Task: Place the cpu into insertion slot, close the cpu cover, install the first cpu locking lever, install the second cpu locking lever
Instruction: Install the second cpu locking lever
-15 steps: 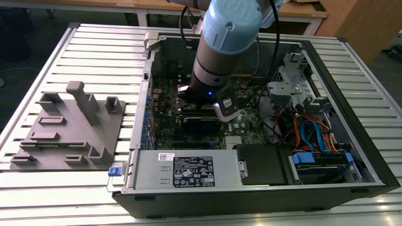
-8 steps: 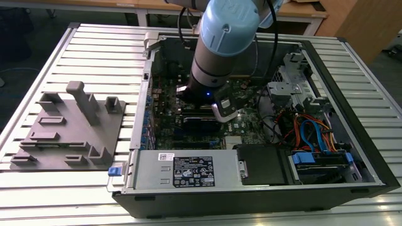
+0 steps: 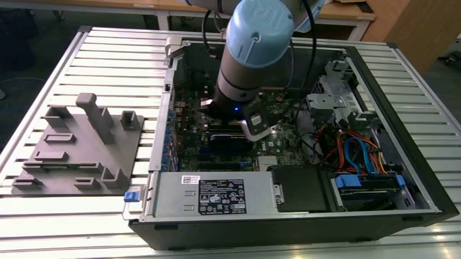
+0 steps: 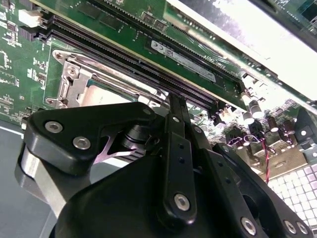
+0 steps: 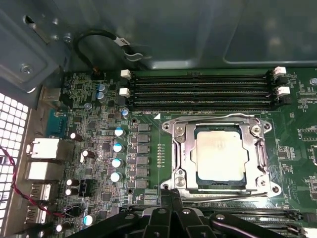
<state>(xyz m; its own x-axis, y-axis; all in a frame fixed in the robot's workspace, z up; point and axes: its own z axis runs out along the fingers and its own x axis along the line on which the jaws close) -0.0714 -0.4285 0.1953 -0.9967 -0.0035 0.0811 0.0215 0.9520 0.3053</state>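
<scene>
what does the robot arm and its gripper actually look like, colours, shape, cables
In the exterior view the arm is a thick round tube, grey, with a pale blue cap on its joint and black cables running beside it. A small blue light glows low on the wrist, above a silvery-white mount. In both wrist views the gripper is matte black: flat linkage bars joined by silver screws, narrowing to slim jaws.

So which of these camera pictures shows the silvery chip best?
The first wrist view: the cpu lies face-on, unobstructed, framed by the cpu cover. The second wrist view catches a sliver behind the tool; in the exterior view the arm blocks it.
</scene>
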